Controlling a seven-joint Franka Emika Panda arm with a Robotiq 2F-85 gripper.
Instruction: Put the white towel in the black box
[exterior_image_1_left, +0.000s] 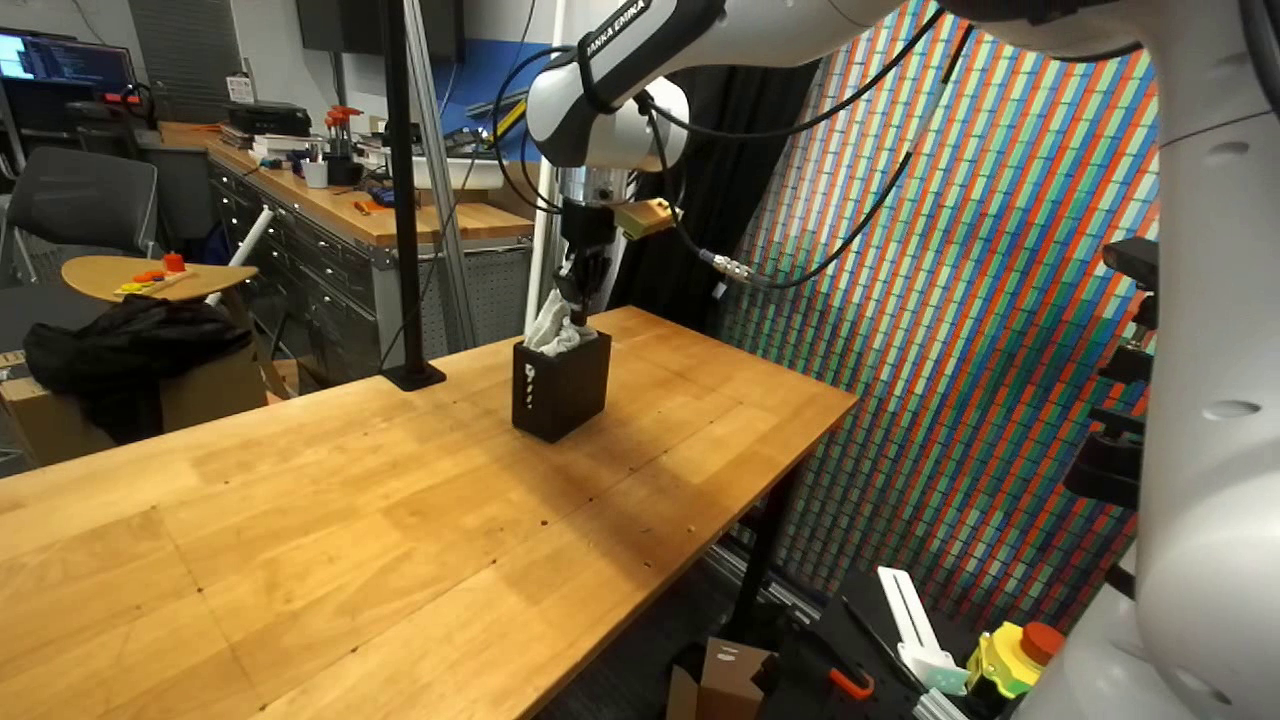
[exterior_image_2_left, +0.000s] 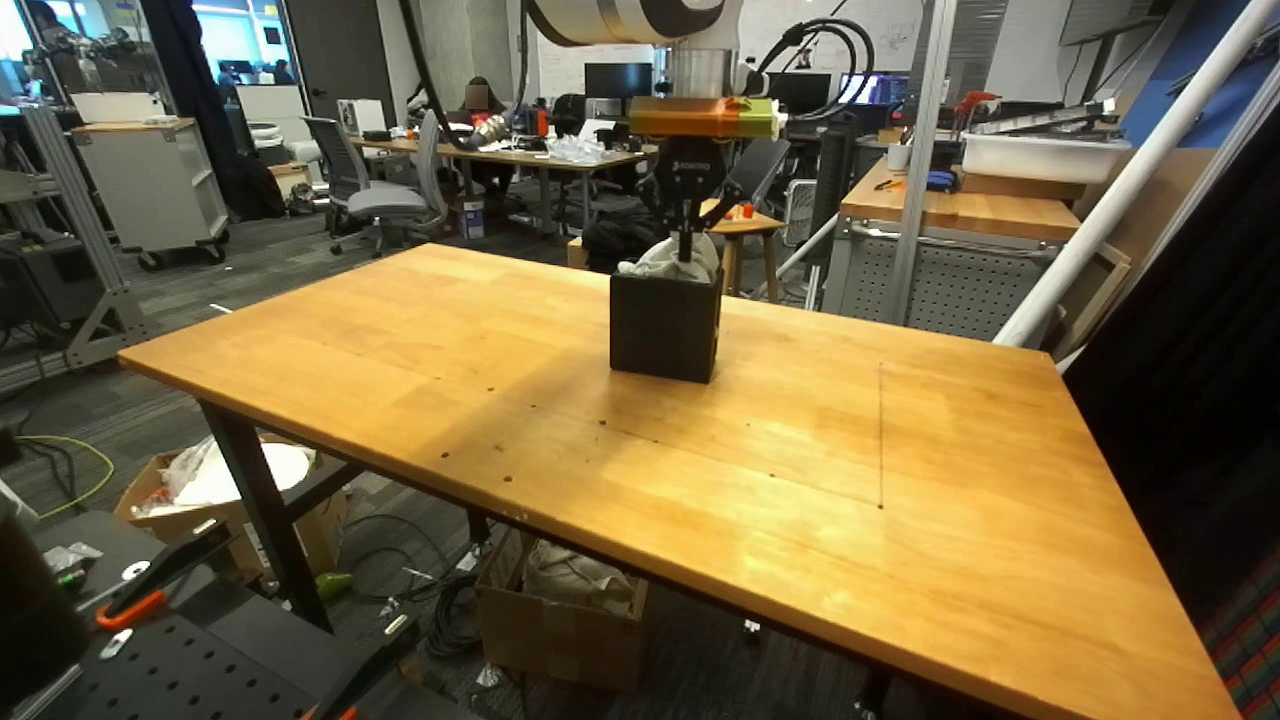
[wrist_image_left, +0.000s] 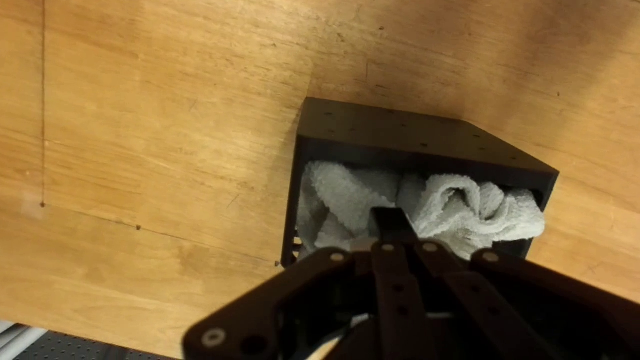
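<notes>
Can see a wooden desk (exterior_image_2_left: 730, 460) carrying, in from all its edges and well apart from its corners, the black box (exterior_image_2_left: 660, 330), upright in both exterior views. Can make out the tool (wrist_image_left: 392, 225) right above, pointing down with jaws together, and, bunched inside the box, the white towel (wrist_image_left: 345, 192), partly poking over the rim. Can see contact between tool and towel.
</notes>
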